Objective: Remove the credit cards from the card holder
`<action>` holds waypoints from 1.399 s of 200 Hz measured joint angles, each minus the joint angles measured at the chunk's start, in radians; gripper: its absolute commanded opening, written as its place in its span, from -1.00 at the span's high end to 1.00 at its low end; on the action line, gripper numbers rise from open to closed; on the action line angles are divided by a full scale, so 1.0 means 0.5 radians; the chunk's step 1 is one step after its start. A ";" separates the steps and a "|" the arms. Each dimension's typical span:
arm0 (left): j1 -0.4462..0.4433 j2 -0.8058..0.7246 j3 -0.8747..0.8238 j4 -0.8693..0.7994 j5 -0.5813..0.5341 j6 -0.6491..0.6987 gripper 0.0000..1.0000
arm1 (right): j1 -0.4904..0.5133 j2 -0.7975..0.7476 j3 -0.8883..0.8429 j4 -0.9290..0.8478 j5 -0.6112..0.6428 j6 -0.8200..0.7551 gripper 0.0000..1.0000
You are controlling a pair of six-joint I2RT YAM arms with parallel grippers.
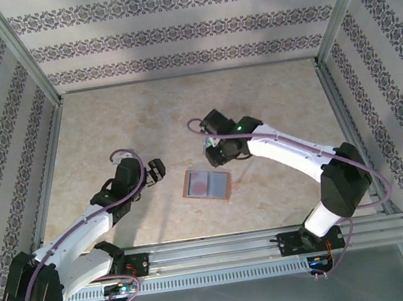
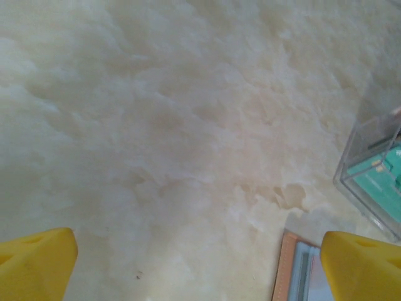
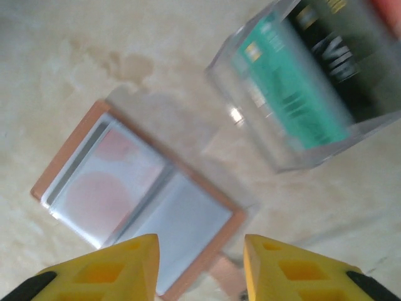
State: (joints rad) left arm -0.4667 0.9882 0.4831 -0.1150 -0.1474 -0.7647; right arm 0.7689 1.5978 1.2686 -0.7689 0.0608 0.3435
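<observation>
The right gripper (image 3: 199,248) stood partly open with nothing between its fingers, and the card holder (image 3: 141,200) lay spread open on the table just beyond and beneath the fingertips, its long axis slanting across the gap from upper left to lower right. The left gripper (image 2: 195,251) gaped wide and empty beside the holder's corner, so the right arm seemed the nearer. I counted one holder and one clear tray (image 3: 276,157) holding a teal card (image 3: 288,94), a dark card (image 3: 341,63) and a red sliver (image 3: 388,9), perhaps a third.
</observation>
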 measured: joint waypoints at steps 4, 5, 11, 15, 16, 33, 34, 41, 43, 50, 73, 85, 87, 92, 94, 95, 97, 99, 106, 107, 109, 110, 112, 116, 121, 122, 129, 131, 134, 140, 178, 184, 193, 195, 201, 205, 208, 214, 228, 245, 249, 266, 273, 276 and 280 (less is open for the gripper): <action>0.007 -0.024 -0.011 -0.002 -0.010 -0.008 -0.99 | 0.034 0.008 -0.012 0.005 0.009 0.048 0.12; 0.008 -0.028 -0.013 -0.002 -0.013 -0.008 -0.99 | 0.040 0.010 -0.014 0.006 0.008 0.060 0.12; 0.016 -0.063 -0.030 -0.003 -0.032 -0.019 -0.99 | 0.087 0.029 -0.019 0.011 0.017 0.121 0.10; 0.021 -0.082 -0.038 -0.003 -0.035 -0.024 -0.99 | 0.120 0.046 -0.019 0.016 0.024 0.164 0.08; 0.023 -0.089 -0.041 -0.003 -0.040 -0.027 -0.99 | 0.124 0.049 -0.019 0.017 0.025 0.169 0.08; 0.037 -0.156 -0.073 -0.009 -0.064 -0.049 -0.99 | 0.233 0.155 -0.013 0.052 0.056 0.323 0.01; 0.037 -0.159 -0.075 -0.009 -0.065 -0.050 -0.99 | 0.237 0.159 -0.012 0.052 0.057 0.325 0.01; 0.046 -0.178 -0.085 -0.009 -0.071 -0.056 -0.99 | 0.273 0.210 -0.007 0.060 0.060 0.369 -0.03; 0.047 -0.182 -0.087 -0.009 -0.074 -0.056 -0.99 | 0.283 0.227 -0.005 0.063 0.060 0.381 -0.04; 0.050 -0.193 -0.095 -0.010 -0.079 -0.061 -0.99 | 0.311 0.282 0.002 0.074 0.058 0.421 -0.07; 0.065 -0.195 -0.100 -0.011 -0.076 -0.075 -0.99 | 0.355 0.427 0.037 0.107 0.055 0.512 -0.19; 0.067 -0.195 -0.106 -0.011 -0.075 -0.082 -0.99 | 0.359 0.481 0.059 0.121 0.052 0.531 -0.22; 0.069 -0.195 -0.108 -0.011 -0.073 -0.082 -0.99 | 0.362 0.488 0.063 0.124 0.052 0.535 -0.22; 0.071 -0.195 -0.111 -0.011 -0.072 -0.087 -0.99 | 0.366 0.504 0.072 0.130 0.051 0.545 -0.24; 0.072 -0.195 -0.113 -0.011 -0.072 -0.089 -0.99 | 0.366 0.508 0.076 0.131 0.050 0.548 -0.25; 0.072 -0.195 -0.114 -0.011 -0.072 -0.090 -0.99 | 0.366 0.512 0.079 0.131 0.050 0.549 -0.26; 0.074 -0.195 -0.115 -0.011 -0.069 -0.090 -0.99 | 0.366 0.517 0.082 0.134 0.050 0.552 -0.32; 0.074 -0.195 -0.117 -0.011 -0.068 -0.092 -0.99 | 0.366 0.522 0.085 0.137 0.050 0.558 -0.37; 0.074 -0.195 -0.122 -0.011 -0.066 -0.097 -0.99 | 0.366 0.537 0.095 0.150 0.048 0.577 -0.44; 0.074 -0.195 -0.124 -0.011 -0.065 -0.097 -0.99 | 0.366 0.539 0.095 0.150 0.049 0.573 -0.44; 0.074 -0.195 -0.124 -0.011 -0.065 -0.097 -0.99 | 0.366 0.542 0.098 0.155 0.050 0.561 -0.45; 0.074 -0.195 -0.125 -0.011 -0.064 -0.098 -0.99 | 0.366 0.542 0.098 0.155 0.050 0.565 -0.44; 0.074 -0.195 -0.127 -0.011 -0.060 -0.098 -0.99 | 0.366 0.547 0.100 0.159 0.048 0.580 -0.44; 0.074 -0.195 -0.129 -0.011 -0.059 -0.099 -0.99 | 0.366 0.553 0.104 0.163 0.047 0.573 -0.45; 0.075 -0.195 -0.130 -0.011 -0.056 -0.101 -0.99 | 0.366 0.560 0.108 0.172 0.043 0.578 -0.45; 0.075 -0.195 -0.130 -0.011 -0.056 -0.102 -0.99 | 0.366 0.562 0.108 0.172 0.042 0.578 -0.44; 0.076 -0.195 -0.130 -0.011 -0.051 -0.104 -0.99 | 0.366 0.572 0.115 0.181 0.040 0.581 -0.43; 0.076 -0.195 -0.130 -0.011 -0.049 -0.105 -0.99 | 0.366 0.575 0.116 0.183 0.040 0.580 -0.44; 0.076 -0.195 -0.130 -0.011 -0.044 -0.105 -0.99 | 0.366 0.580 0.117 0.188 0.039 0.581 -0.44; 0.078 -0.194 -0.130 -0.010 -0.040 -0.105 -0.99 | 0.366 0.587 0.117 0.200 0.034 0.581 -0.43; 0.088 -0.168 -0.130 -0.008 -0.020 -0.105 -0.99 | 0.366 0.652 0.117 0.238 0.010 0.581 -0.37; 0.088 -0.164 -0.130 -0.008 -0.020 -0.105 -0.99 | 0.366 0.662 0.117 0.241 0.005 0.581 -0.37; 0.088 -0.160 -0.130 -0.008 -0.013 -0.105 -0.99 | 0.366 0.677 0.117 0.247 0.002 0.581 -0.37; 0.088 -0.159 -0.130 -0.008 -0.012 -0.105 -0.99 | 0.366 0.680 0.117 0.249 0.002 0.581 -0.37; 0.089 -0.156 -0.130 -0.008 -0.010 -0.105 -0.99 | 0.365 0.686 0.116 0.256 0.001 0.581 -0.37; 0.089 -0.156 -0.130 -0.008 -0.005 -0.105 -0.99 | 0.365 0.690 0.115 0.259 -0.002 0.581 -0.37; 0.089 -0.155 -0.130 -0.008 -0.005 -0.105 -0.99 | 0.365 0.694 0.115 0.262 -0.003 0.581 -0.37; 0.089 -0.153 -0.131 -0.008 -0.004 -0.105 -0.99 | 0.365 0.698 0.114 0.267 -0.004 0.581 -0.36; 0.097 -0.146 -0.131 -0.008 0.007 -0.105 -0.99 | 0.365 0.701 0.109 0.277 -0.005 0.581 -0.32; 0.100 -0.137 -0.131 -0.008 0.014 -0.105 -0.99 | 0.365 0.701 0.098 0.298 -0.011 0.581 -0.21; 0.100 -0.137 -0.131 -0.008 0.018 -0.105 -0.99 | 0.365 0.701 0.097 0.302 -0.014 0.582 -0.18; 0.100 -0.137 -0.132 -0.008 0.018 -0.105 -0.99 | 0.365 0.694 0.076 0.338 -0.027 0.576 0.01; 0.100 -0.137 -0.132 -0.007 0.018 -0.105 -0.99 | 0.365 0.684 0.063 0.354 -0.035 0.573 0.10; 0.100 -0.137 -0.132 -0.008 0.018 -0.105 -0.99 | 0.365 0.679 0.056 0.365 -0.040 0.584 0.13; 0.100 -0.137 -0.132 -0.008 0.018 -0.105 -0.99 | 0.365 0.671 0.046 0.376 -0.043 0.574 0.18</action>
State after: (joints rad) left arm -0.4168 0.9195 0.4171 -0.1188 -0.1383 -0.8173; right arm 0.9516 1.9335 1.2915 -0.5808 0.0391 0.6304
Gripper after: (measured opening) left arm 0.993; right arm 0.470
